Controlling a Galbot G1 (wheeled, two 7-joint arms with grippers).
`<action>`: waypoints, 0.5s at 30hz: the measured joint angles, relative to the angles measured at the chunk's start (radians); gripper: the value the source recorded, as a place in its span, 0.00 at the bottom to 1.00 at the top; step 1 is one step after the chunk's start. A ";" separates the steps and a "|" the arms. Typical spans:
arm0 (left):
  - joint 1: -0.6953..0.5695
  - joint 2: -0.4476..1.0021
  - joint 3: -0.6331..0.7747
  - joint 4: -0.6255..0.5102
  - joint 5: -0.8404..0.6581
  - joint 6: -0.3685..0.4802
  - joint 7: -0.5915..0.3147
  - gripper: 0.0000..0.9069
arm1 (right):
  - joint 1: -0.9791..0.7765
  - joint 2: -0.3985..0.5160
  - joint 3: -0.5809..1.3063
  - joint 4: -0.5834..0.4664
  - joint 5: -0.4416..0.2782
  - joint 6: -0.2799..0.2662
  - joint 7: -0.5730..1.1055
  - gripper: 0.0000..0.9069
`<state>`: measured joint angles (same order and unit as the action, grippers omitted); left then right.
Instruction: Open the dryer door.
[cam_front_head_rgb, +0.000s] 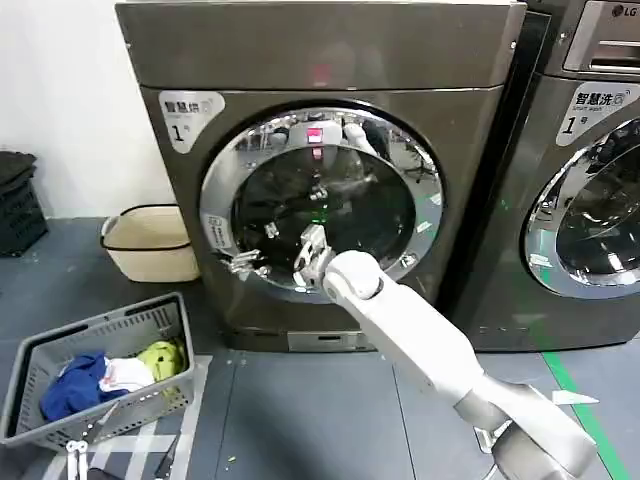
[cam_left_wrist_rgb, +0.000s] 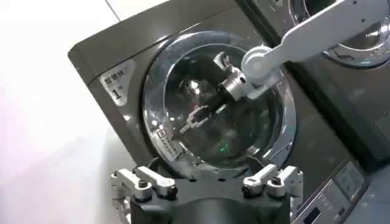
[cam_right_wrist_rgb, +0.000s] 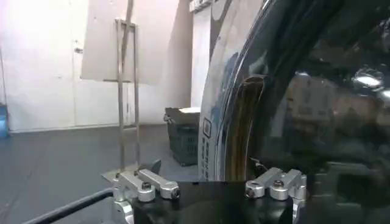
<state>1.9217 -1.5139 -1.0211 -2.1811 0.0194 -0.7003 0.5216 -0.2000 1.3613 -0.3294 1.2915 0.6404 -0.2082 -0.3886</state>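
The dryer door (cam_front_head_rgb: 222, 185) is a big round chrome ring around dark glass on the front of the grey machine marked 1. It looks flush with the machine's front. My right arm reaches across the glass and its gripper (cam_front_head_rgb: 248, 262) sits at the ring's lower left edge. From the left wrist view the same door (cam_left_wrist_rgb: 152, 103) shows farther off, with the right gripper (cam_left_wrist_rgb: 192, 120) open at that edge. The right wrist view looks along the chrome rim (cam_right_wrist_rgb: 216, 122), which stands between the spread jaws of the right gripper (cam_right_wrist_rgb: 207, 185). My left gripper (cam_left_wrist_rgb: 207, 182) hangs back, open and holding nothing.
A second, LG-marked machine (cam_front_head_rgb: 590, 200) stands close on the right. A grey laundry basket (cam_front_head_rgb: 40, 350) with clothes sits on the floor at the front left, a beige tub (cam_front_head_rgb: 150, 245) behind it beside the dryer, and a black crate (cam_front_head_rgb: 20, 205) at the far left.
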 joint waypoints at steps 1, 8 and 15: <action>-0.001 0.000 0.000 0.000 -0.001 0.001 0.000 1.00 | 0.001 0.002 -0.003 -0.001 0.000 0.000 -0.003 1.00; -0.006 0.001 -0.001 -0.006 -0.004 0.009 0.001 1.00 | 0.005 0.001 -0.024 0.005 0.001 -0.002 -0.045 1.00; -0.020 0.005 -0.005 -0.017 -0.017 0.039 -0.004 1.00 | -0.002 -0.018 -0.040 0.036 0.013 -0.003 -0.080 1.00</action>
<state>1.9020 -1.5090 -1.0259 -2.1985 0.0029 -0.6614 0.5175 -0.2020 1.3436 -0.3693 1.3272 0.6531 -0.2110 -0.4683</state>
